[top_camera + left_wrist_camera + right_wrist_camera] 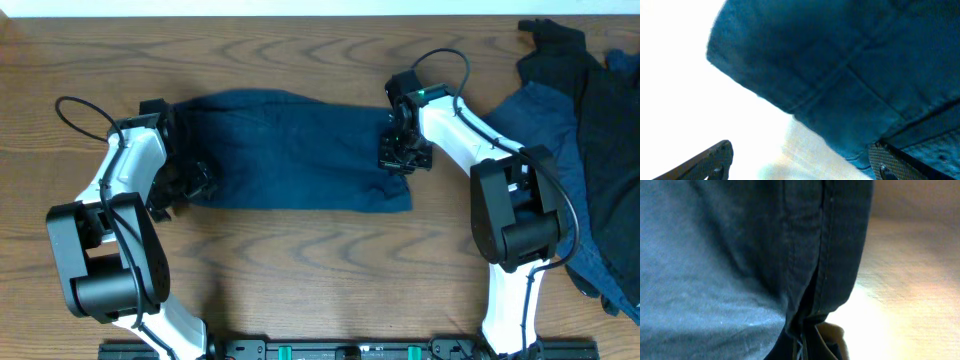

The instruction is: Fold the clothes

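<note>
A dark navy garment (290, 150) lies as a wide band across the middle of the table. My left gripper (195, 182) is at its left end. In the left wrist view its fingers (802, 162) stand wide apart with bare table between them, and the navy cloth (840, 65) lies just ahead and over the right finger. My right gripper (402, 152) is at the garment's right end. In the right wrist view the cloth (740, 270) fills the left and middle of the frame, and a seamed fold runs down into the jaws (810, 342), which look shut on it.
A pile of other dark and mid-blue clothes (590, 150) lies at the right edge of the wooden table (320, 260). The arm bases stand at the front edge on both sides.
</note>
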`<state>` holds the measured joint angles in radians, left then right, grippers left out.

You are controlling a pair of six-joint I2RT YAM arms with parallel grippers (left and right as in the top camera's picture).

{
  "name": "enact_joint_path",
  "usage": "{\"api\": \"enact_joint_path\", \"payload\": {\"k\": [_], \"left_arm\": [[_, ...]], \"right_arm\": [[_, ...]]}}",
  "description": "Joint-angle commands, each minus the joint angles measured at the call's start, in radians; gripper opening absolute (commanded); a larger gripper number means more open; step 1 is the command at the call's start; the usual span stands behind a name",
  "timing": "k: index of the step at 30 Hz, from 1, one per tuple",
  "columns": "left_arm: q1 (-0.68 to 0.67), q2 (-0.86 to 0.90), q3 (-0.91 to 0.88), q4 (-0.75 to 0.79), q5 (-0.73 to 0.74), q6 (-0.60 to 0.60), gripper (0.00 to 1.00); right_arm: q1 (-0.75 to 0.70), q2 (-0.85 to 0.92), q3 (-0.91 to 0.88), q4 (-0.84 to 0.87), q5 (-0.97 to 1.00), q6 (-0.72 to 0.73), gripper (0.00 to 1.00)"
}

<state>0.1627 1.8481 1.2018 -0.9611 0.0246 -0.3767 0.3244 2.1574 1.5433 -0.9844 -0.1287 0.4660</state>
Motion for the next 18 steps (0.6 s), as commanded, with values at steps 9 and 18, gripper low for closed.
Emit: {"api": "enact_joint_path", "payload": {"k": [9, 18], "left_arm": [[-0.032, -0.034, -0.006, -0.123, 0.125, 0.026, 0.88], [-0.029, -0.266, 0.022, 0.028, 0.126, 0.072, 0.98]], "right_arm": [[-0.173, 0.025, -0.014, -0.14, 0.253, -0.016, 0.01], [-0.177, 0.025, -0.014, -0.123, 0.252, -0.055, 0.01]]}}
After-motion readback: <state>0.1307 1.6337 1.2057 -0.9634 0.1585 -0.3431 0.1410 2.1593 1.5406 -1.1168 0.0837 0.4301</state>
